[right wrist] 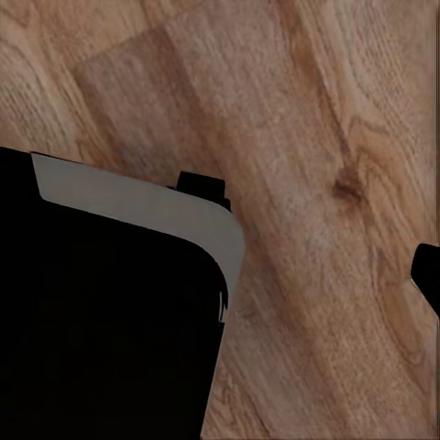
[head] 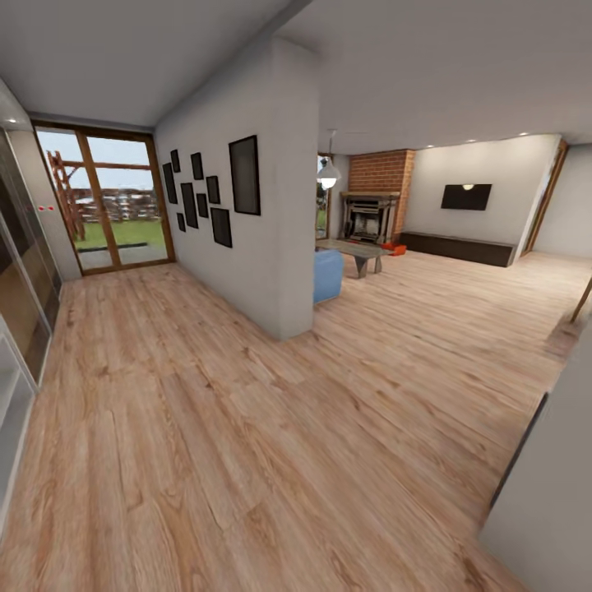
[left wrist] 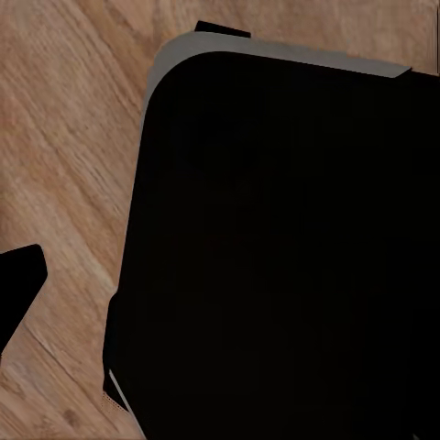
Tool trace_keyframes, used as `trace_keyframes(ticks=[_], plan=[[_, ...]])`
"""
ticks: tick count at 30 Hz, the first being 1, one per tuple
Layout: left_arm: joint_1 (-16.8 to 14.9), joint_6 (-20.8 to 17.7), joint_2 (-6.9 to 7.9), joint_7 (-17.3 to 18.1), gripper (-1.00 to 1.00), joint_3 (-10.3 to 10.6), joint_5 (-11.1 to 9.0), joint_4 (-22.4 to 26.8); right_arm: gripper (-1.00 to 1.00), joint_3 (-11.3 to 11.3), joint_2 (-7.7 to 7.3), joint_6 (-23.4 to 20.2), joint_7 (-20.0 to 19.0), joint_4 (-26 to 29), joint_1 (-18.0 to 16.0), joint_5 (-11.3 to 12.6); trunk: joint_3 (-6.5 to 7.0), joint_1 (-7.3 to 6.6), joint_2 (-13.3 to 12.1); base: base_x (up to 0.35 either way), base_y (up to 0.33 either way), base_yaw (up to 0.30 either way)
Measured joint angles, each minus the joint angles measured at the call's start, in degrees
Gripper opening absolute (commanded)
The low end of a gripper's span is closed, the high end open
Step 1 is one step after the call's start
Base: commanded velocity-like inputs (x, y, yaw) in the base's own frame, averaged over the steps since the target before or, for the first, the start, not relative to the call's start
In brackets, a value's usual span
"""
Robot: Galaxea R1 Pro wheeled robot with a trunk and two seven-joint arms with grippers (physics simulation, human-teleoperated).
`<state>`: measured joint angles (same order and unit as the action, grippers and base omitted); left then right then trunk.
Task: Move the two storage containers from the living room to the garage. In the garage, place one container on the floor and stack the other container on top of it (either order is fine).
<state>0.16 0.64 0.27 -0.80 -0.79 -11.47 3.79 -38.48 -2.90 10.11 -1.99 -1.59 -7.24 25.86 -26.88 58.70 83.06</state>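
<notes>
- We stand on the wood-plank floor [head: 247, 427] of a hallway, looking into the living room [head: 460, 247]; the storage containers [head: 394, 247] show as a small orange-red patch far ahead of both grippers, on the floor by the brick fireplace [head: 374, 215].
- Risk, as we judge it: driving there, the base could clip the pale wall corner [head: 288, 247] or the low table [head: 355, 251] just in front of the containers.
- At this range we cannot tell which way their long axes run.
- Each wrist view gives the robot's dark body over planks; whether the fingers are apart or together we cannot tell.
</notes>
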Motion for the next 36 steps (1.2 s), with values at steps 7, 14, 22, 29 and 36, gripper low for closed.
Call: trace_keyframes(ticks=[7, 14, 22, 29, 36], plan=[[0.0, 0.0, 0.00, 0.0, 1.00, 0.0, 0.0, 0.0, 1.00, -0.1, -0.06, 0.2, 0.0, 0.0, 0.0, -0.1, 0.00, 0.00, 0.0, 0.284, 0.000, 0.001], [0.0, 0.0, 0.00, 0.0, 1.00, 0.0, 0.0, 0.0, 1.00, -0.2, -0.03, 0.2, 0.0, 0.0, 0.0, -0.2, 0.00, 0.00, 0.0, 0.282, 0.000, 0.000], [0.0, 0.0, 0.00, 0.0, 1.00, 0.1, 0.0, 0.0, 1.00, -0.2, 0.04, 0.4, 0.0, 0.0, 0.0, -0.2, 0.00, 0.00, 0.0, 0.302, 0.000, 0.000], [0.0, 0.0, 0.00, 0.0, 1.00, 0.1, -0.1, 0.0, 1.00, -0.2, 0.11, 0.4, 0.1, 0.0, 0.0, -0.2, 0.00, 0.00, 0.0, 0.313, 0.000, 0.000], [0.0, 0.0, 0.00, 0.0, 1.00, 0.1, -0.1, 0.0, 1.00, -0.2, 0.25, 0.4, 0.1, 0.0, 0.0, -0.2, 0.00, 0.00, 0.0, 0.314, 0.000, 0.000]])
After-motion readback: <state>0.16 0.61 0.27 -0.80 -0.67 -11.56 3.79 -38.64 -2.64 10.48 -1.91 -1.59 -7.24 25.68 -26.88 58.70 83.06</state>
